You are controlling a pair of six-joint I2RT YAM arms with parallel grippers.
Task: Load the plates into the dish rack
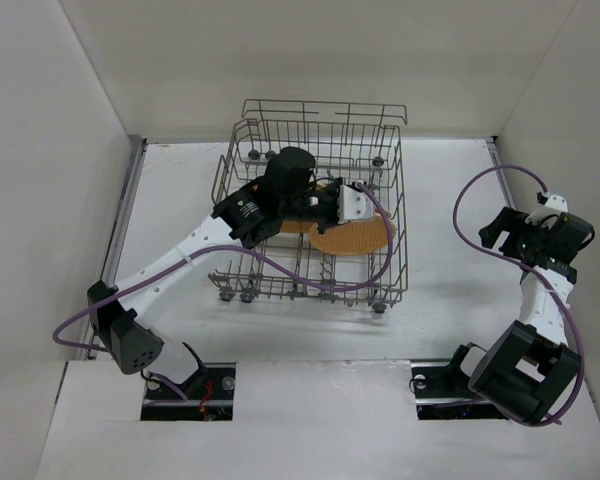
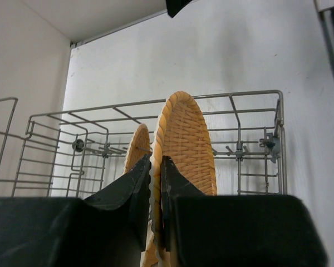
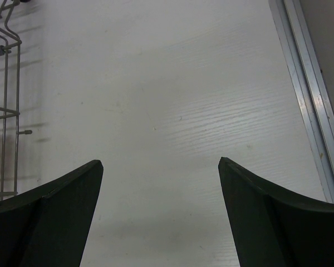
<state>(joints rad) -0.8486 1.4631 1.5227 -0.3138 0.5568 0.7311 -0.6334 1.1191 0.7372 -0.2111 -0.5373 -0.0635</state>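
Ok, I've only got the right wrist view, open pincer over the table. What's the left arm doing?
Observer: The left pincer is shut on a plate by its rim, within the dish rack outline.
Operator: Any other plate in there?
Observer: A second plate shows just beyond the held one, inside the rack.
Operator: How close is my arm to the rack?
Observer: The right pincer sits off the rack's right side, apart from it.
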